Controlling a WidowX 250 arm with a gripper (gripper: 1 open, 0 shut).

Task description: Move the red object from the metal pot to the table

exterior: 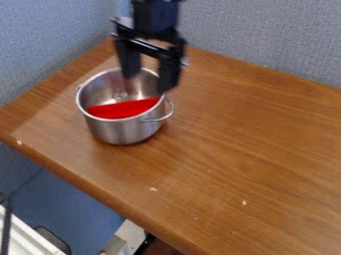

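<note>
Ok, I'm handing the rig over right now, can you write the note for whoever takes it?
Claw: open, empty, pointing down, over the far rim of the metal pot.
Red object: lying inside the pot, not gripped.
Pot: stands on the table near its left side.
Done: claw brought above the pot.
Left: lower into the pot, close on the red object, lift it out, set it on bare wood, probably to the right of the pot.

Blue-grey textured wall (54, 35) behind — dim floor (54, 214) below, lower left.
</note>
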